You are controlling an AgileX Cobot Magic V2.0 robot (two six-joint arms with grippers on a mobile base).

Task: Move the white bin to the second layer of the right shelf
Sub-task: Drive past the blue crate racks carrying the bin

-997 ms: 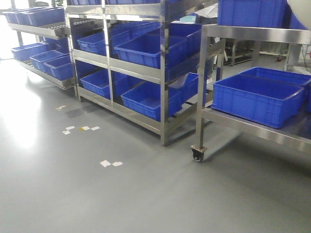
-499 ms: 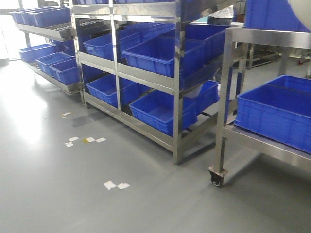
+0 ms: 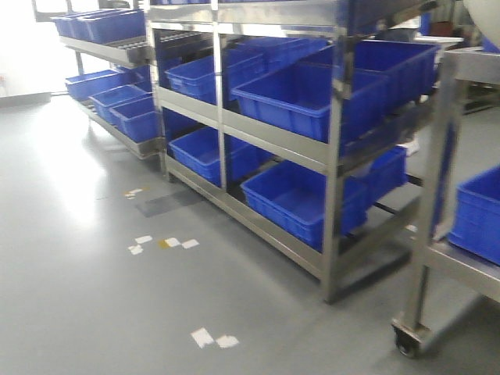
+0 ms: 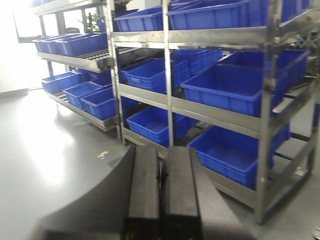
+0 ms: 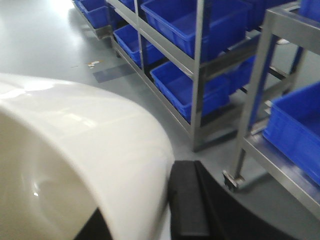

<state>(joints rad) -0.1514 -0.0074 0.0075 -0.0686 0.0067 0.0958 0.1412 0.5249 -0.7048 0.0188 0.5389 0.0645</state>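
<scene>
The white bin (image 5: 85, 150) fills the lower left of the right wrist view, a smooth cream-white tub held off the floor. My right gripper (image 5: 150, 192) is shut on its wall, with one black finger (image 5: 187, 200) outside and the other mostly hidden behind the wall. A sliver of the white bin (image 3: 483, 11) shows at the front view's top right. My left gripper (image 4: 162, 150) is shut, its black fingers pressed together with nothing between them. A rack level of sloping roller rails (image 4: 136, 51) shows ahead; I cannot tell whether it is the right shelf second layer.
Steel racks (image 3: 332, 168) hold several blue crates (image 3: 301, 101) on every level. A wheeled steel cart (image 3: 433, 258) with a blue crate (image 3: 478, 212) stands at the right, its caster (image 3: 408, 337) on the grey floor. White tape marks (image 3: 212, 338) dot the floor.
In the front view the racks and cart have slid right and grown nearer, so the base has moved. The cart now sits at the right edge.
</scene>
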